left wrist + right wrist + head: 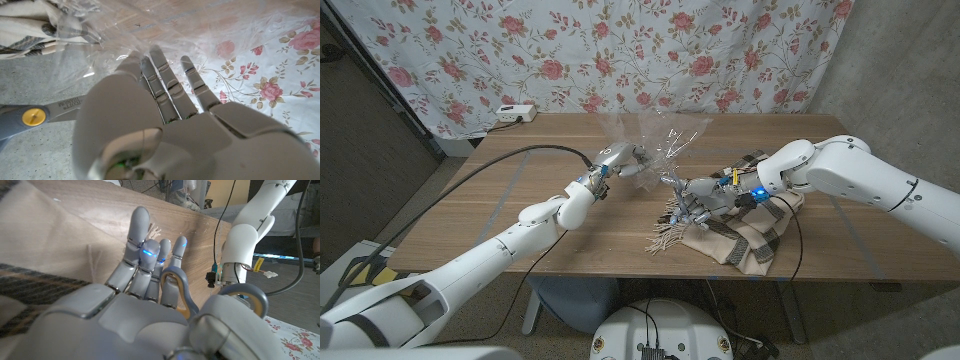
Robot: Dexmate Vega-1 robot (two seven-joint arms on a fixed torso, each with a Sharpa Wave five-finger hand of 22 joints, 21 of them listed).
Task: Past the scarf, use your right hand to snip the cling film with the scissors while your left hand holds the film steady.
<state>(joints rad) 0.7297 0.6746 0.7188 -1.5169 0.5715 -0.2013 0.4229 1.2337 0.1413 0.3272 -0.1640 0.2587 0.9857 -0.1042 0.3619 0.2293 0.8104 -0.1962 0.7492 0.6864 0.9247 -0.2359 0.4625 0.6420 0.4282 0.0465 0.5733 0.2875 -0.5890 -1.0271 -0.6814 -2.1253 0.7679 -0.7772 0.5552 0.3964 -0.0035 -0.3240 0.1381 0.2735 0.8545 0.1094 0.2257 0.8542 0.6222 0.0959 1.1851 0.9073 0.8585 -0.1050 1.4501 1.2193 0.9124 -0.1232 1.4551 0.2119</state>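
Near the middle of the head view, the right hand (705, 200) hangs over the scarf (745, 232), and it's got the scissors (682, 188). The right wrist view shows the grey handle loops (175, 287) threaded onto its fingers (145, 250), so that's a firm grasp. The blades point toward the top of the picture, past the scarf's fringe, at the cling film (660, 135).

Now the left hand (620, 165), just left of centre: its fingers are up against the film's lower edge, holding it, and the sheet rises crumpled and clear toward the upper middle of the frame. From the left wrist view, the fingers (165, 85) press into the film (210, 30), with the scissors' blade and yellow pivot (34, 117) at the left edge of that frame.

Further out, the checked beige scarf lies heaped on the wooden table (520, 200) at centre right. A floral curtain (470, 50) hangs across the top, a white power strip (515, 113) below it at the table's far edge.
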